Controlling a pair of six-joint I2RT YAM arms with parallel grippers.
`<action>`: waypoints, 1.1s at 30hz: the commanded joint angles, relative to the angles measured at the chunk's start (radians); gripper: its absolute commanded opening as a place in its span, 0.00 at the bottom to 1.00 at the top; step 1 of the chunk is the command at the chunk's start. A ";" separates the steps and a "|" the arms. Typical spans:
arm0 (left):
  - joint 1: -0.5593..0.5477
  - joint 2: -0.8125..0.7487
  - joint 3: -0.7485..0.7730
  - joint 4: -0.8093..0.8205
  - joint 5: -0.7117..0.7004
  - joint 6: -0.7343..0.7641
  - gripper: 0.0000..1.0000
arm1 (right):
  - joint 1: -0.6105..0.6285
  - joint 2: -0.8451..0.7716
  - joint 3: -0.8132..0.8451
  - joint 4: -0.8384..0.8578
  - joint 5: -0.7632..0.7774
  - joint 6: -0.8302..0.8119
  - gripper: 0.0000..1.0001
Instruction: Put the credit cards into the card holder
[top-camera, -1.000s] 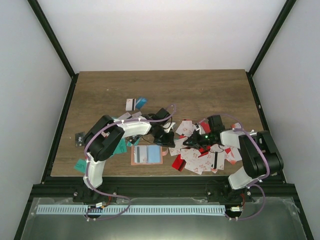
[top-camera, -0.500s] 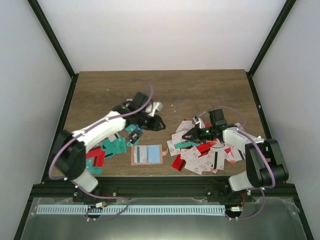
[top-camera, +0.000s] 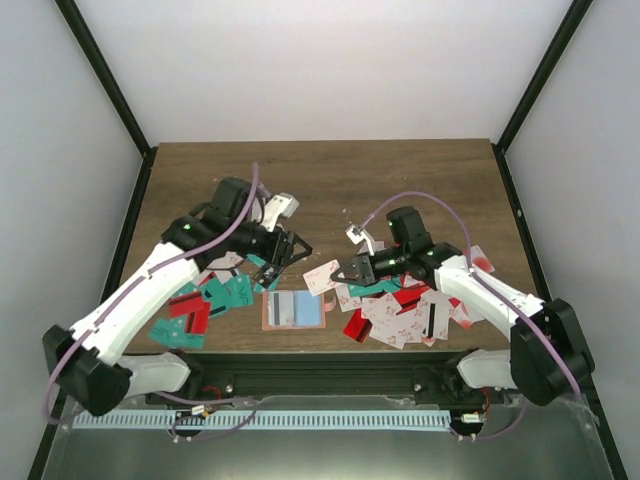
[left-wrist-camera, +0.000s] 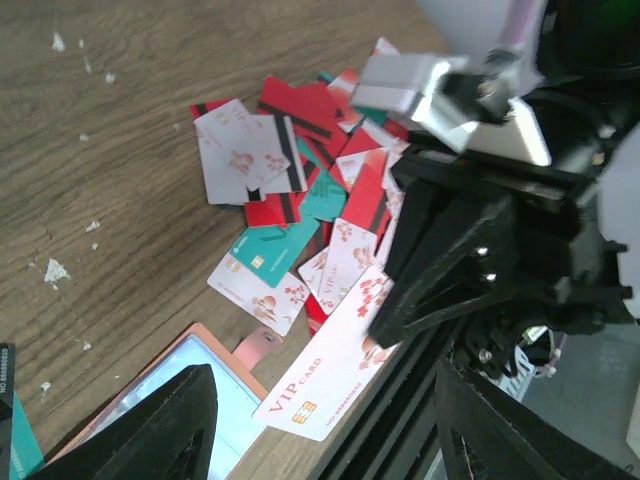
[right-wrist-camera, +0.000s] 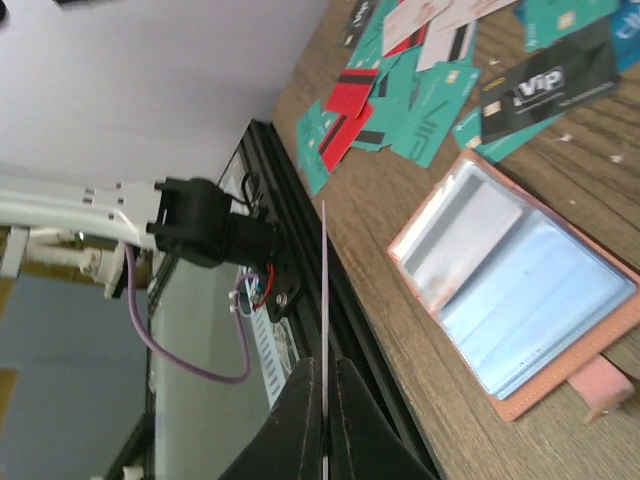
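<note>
From above, my left end effector hangs spread wide and empty near the open card holder on the counter. My right end effector pinches a white card. Left wrist: that card reads VIP, beside the holder. Right wrist: the card is clamped edge-on.

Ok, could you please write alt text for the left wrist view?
The right hand holds a white VIP card near the open pink holder on a wooden table. Behind lie scattered red, teal and white cards; the left hand is open at the bottom edge.
</note>
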 joint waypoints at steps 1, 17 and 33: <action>-0.003 -0.136 0.001 -0.030 0.041 0.114 0.61 | 0.059 -0.047 0.037 -0.051 -0.007 -0.146 0.01; -0.044 -0.397 -0.167 -0.002 0.180 0.247 0.55 | 0.261 -0.191 0.147 -0.157 0.107 -0.354 0.01; -0.112 -0.362 -0.178 -0.014 0.185 0.309 0.30 | 0.364 -0.132 0.291 -0.237 0.227 -0.458 0.01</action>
